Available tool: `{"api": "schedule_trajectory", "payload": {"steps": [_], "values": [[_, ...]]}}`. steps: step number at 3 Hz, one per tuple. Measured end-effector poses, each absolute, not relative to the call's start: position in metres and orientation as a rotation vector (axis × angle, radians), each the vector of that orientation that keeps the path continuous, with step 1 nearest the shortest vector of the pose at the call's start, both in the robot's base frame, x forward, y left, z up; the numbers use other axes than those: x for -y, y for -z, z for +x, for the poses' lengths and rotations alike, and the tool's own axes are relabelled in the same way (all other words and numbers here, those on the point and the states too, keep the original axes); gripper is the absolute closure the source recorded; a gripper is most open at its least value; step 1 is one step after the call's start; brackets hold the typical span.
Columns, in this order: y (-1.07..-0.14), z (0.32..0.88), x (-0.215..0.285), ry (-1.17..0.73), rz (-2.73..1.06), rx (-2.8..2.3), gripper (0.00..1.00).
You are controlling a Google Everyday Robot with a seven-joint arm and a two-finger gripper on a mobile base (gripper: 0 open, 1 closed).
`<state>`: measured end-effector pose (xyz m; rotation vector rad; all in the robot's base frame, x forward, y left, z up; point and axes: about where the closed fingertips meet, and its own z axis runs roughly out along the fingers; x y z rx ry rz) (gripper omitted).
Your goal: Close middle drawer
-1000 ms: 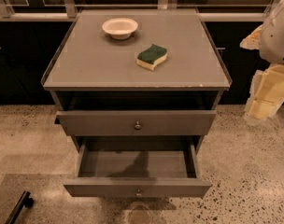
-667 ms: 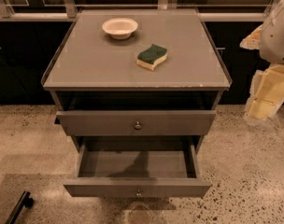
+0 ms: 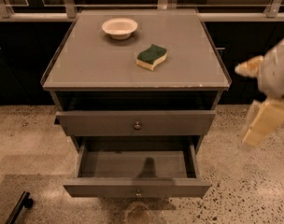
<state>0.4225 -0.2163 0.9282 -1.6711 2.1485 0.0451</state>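
Note:
The grey cabinet [image 3: 86, 73] stands in the middle of the camera view. The middle drawer [image 3: 137, 188] is pulled far out toward me, with a slim grey front and a small round knob [image 3: 138, 192]; its inside looks empty. The top drawer [image 3: 104, 123], with a taller front and a knob [image 3: 138, 124], is pulled out a little. The lowest drawer is hidden under the open one. My gripper [image 3: 257, 101], cream and white, hangs in the air at the right edge, beside the cabinet and a little higher than its top. It touches nothing.
A white bowl [image 3: 119, 27] and a green-and-yellow sponge [image 3: 152, 57] lie on the cabinet top. A dark counter with a metal rail [image 3: 254, 16] runs behind. Speckled floor [image 3: 25, 143] surrounds the cabinet. A black bar [image 3: 18, 208] lies at the lower left.

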Motion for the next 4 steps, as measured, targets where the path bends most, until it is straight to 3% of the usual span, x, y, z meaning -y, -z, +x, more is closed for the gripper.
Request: {"api": "schedule_trajectory", "payload": {"steps": [2, 4], "values": [[-0.732, 0.415, 0.231, -0.37, -1.436, -2.24, 0.0], [-0.717, 0.417, 0.228, -0.375, -1.412, -2.221, 0.0]]}}
